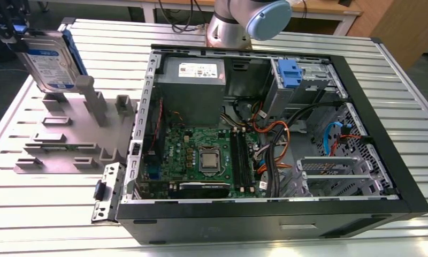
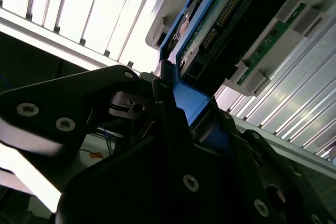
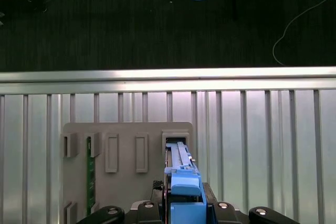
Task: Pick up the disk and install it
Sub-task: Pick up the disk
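A: A ribbed aluminium table, with an open computer case lying on it toward the exterior view's right. Where is the disk?

B: The disk stands on edge at the exterior view's far left, over a grey rack, well apart from the case.

A: And the gripper?

B: In the first wrist view, the gripper is clamped on the disk's blue side frame, with one finger on each side.
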Robot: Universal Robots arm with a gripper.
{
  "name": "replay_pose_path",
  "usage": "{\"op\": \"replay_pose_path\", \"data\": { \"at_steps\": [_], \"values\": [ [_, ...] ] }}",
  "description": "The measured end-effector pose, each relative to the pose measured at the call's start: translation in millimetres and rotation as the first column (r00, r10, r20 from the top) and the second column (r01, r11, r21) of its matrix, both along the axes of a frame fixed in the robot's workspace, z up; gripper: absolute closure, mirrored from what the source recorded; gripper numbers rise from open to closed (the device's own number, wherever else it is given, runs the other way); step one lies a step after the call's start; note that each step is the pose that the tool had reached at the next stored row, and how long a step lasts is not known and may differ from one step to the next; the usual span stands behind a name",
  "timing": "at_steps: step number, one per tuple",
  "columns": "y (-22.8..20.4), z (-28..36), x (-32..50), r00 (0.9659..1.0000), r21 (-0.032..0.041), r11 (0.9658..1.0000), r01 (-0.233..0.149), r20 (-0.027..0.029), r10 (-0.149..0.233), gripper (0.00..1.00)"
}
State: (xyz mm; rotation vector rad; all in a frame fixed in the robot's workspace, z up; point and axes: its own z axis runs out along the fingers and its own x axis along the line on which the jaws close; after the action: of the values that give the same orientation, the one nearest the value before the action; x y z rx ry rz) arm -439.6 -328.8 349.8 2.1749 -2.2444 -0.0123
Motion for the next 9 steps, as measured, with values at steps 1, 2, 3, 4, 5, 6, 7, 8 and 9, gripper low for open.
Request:
{"op": "replay_pose_path", "data": {
  "at_steps": [1, 2, 3, 4, 5, 6, 7, 8, 9],
  "values": [
    [0.0, 0.4, 0.0, 1.0, 0.0, 1.0, 0.0, 0.0001, 0.0, 0.63],
    [0.0, 0.8, 0.0, 1.0, 0.0, 1.0, 0.0, 0.0001, 0.0, 0.63],
    [0.0, 1.2, 0.0, 1.0, 0.0, 1.0, 0.0, 0.0, 0.0, 0.63],
    [0.0, 1.6, 0.0, 1.0, 0.0, 1.0, 0.0, 0.0, 0.0, 0.63],
    [0.0, 2.0, 0.0, 1.0, 0.0, 1.0, 0.0, 0.0, 0.0, 0.63],
    [0.0, 2.3, 0.0, 1.0, 0.0001, 1.0, 0.0, 0.0001, 0.0, 0.63],
    [0.0, 2.7, 0.0, 1.0, 0.0001, 1.0, 0.0, 0.0001, 0.0, 0.63],
    [0.0, 3.1, 0.0, 1.0, 0.0001, 1.0, 0.0, 0.0, 0.0, 0.63],
    [0.0, 3.4, 0.0, 1.0, 0.0001, 1.0, 0.0, 0.0, 0.0, 0.63]
  ]
}}
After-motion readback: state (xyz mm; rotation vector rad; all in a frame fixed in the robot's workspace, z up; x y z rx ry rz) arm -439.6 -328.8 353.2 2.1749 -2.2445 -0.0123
